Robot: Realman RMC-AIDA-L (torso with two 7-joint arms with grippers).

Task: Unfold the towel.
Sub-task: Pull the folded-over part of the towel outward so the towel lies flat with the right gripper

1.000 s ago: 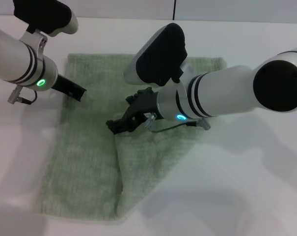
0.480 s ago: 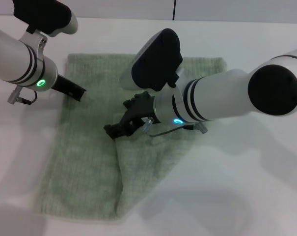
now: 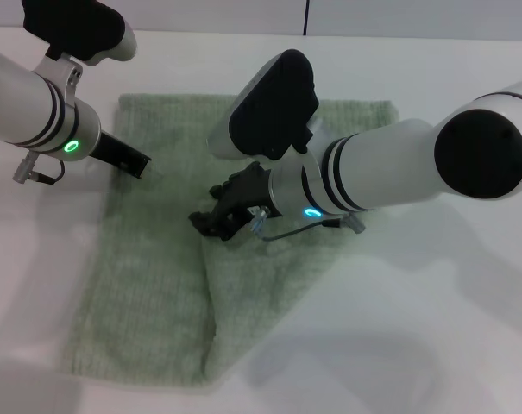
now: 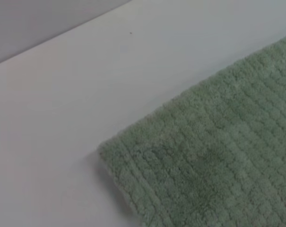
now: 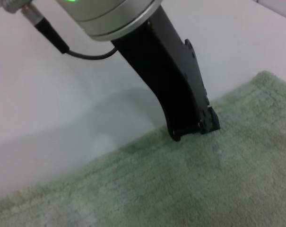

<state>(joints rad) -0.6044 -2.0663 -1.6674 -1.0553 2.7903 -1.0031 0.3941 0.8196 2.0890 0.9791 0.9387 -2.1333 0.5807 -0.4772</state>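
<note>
The pale green towel (image 3: 148, 285) lies on the white table, its right part folded over in a diagonal flap whose edge runs down the middle. My right gripper (image 3: 205, 222) is low over the top of that flap edge, at the towel's middle. My left gripper (image 3: 142, 164) is shut, a narrow black blade with its tip resting on the towel close to its left edge. The right wrist view shows this left gripper (image 5: 195, 128) touching the towel (image 5: 180, 189). The left wrist view shows only a flat towel corner (image 4: 218, 161).
The white table (image 3: 450, 328) surrounds the towel on all sides. My right arm's thick white forearm (image 3: 390, 168) lies across the towel's far right part. A wall edge runs along the back.
My right gripper dipped toward the flap edge, then drew back slightly right, and now looks more bunched. The left arm and the towel have not moved.
</note>
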